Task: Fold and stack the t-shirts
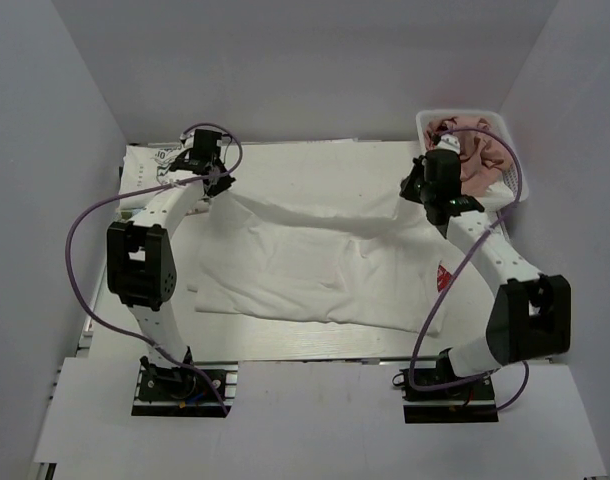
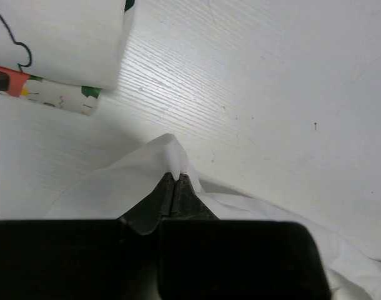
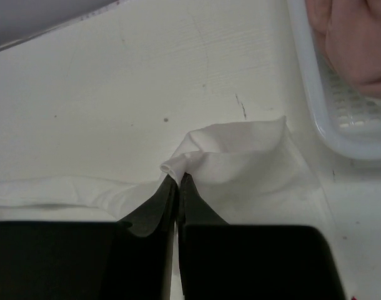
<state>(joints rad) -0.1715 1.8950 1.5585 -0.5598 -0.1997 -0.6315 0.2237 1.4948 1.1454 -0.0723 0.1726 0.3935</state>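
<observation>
The left gripper (image 2: 176, 178) has its jaws clamped on one far-edge pinch of the white t-shirt (image 1: 325, 270); the right gripper (image 3: 178, 178) clamps another. The shirt lies spread mid-worktop. For a neat fold, carry both pinches level and taut. Three t-shirts: this one, a folded cartoon-print t-shirt (image 2: 53, 37) at the far-left corner, and a pink t-shirt (image 1: 475, 150) in the one basket (image 1: 465, 113), at the far-right corner.

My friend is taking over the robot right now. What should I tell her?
Left gripper: shut on the white t-shirt's far edge.
Right gripper: shut on the same edge, beside the basket.
Folded cartoon t-shirt lies at far left; pink t-shirt is in the basket.
Done: one shirt folded.
Left: fold the white one, then the pink, and stack them.
</observation>
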